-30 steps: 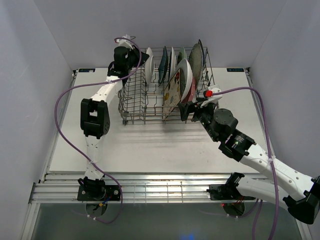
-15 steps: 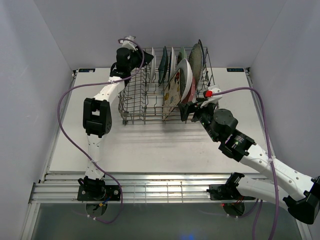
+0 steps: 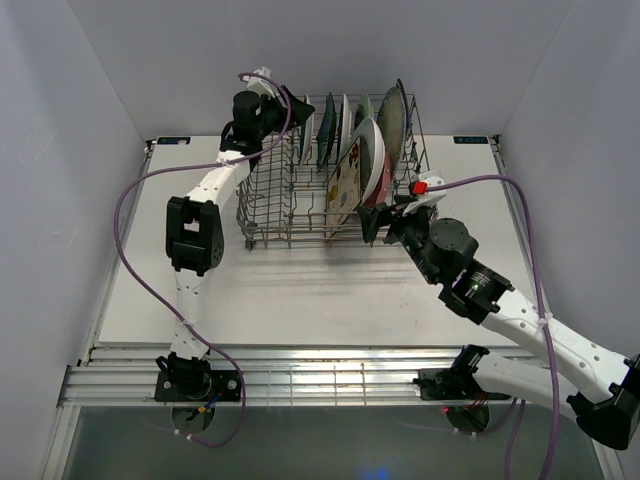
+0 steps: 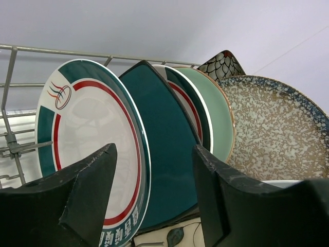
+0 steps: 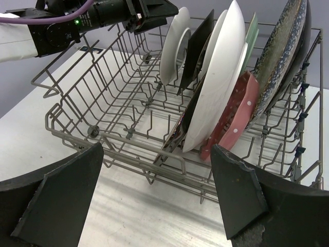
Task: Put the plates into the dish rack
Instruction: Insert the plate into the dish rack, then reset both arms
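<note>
Left wrist view: the left end effector (image 4: 154, 149) is released; the white rimmed plate (image 4: 87, 144) stands upright in the dish rack (image 4: 9, 87) beside the teal square plate (image 4: 159, 113). It should retreat straight back, clear of that rim.

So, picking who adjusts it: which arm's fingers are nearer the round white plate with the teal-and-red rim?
Left. The left arm's fingers hover open beside that plate; the right arm's fingers sit open outside the near side of the grey wire rack.
</note>
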Controlling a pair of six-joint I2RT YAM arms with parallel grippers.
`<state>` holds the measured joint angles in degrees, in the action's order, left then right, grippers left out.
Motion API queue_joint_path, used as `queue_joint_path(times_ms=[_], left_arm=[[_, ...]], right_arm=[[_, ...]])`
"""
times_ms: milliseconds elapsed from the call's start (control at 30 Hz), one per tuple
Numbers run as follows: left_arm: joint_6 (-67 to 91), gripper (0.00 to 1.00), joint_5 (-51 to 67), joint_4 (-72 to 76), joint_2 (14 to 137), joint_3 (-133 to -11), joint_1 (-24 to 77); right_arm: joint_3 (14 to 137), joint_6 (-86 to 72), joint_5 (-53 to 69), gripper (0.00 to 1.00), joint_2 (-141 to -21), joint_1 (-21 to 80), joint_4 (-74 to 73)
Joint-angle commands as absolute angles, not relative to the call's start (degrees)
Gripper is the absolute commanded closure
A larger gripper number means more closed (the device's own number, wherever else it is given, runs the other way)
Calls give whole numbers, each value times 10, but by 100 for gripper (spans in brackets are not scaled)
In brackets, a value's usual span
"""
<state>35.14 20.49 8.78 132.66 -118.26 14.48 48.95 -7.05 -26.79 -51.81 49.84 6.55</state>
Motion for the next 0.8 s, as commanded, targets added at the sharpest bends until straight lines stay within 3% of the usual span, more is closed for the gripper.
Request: queue_joint_path(times_ms=[0,133,400,633,767], left_arm=[[335,29,217,84,1255,-1189,145],[317,25,232,83,1214,-1159,144],[271,2,257,82,1146,-1113,142],[231,2,287,42,1082,-1079,129],[180,2,260,61,1001,-964,127]], right_arm=[[489,-67,-266,10,-505,497,89],[491,-66,-263,10,-507,497,86],[503,-55,-258,10,-525,497,86],[501,-53,-279,10,-530,497,93],[493,-54,-280,10,-520,497,99]])
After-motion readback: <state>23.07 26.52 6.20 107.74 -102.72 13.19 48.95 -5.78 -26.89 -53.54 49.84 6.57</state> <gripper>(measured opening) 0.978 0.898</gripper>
